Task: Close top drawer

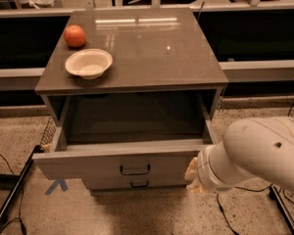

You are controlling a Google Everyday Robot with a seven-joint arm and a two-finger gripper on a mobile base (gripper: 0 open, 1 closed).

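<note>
The top drawer [88, 164] stands pulled far out of the grey cabinet [137, 77]. Its light-grey front carries a small black wire handle [134, 170], and its dark inner walls show. The inside looks empty. My gripper [192, 176] is low at the right end of the drawer front, right by its corner, at the tip of my big white arm [259, 153]. The arm covers most of the gripper. I cannot tell whether it touches the drawer front.
A white bowl [88, 63] and an orange fruit [75, 35] sit on the cabinet top at the left. A lower drawer front with a black handle [139, 184] is under the open one. A blue arrow mark [56, 185] and cables [10, 199] lie on the speckled floor.
</note>
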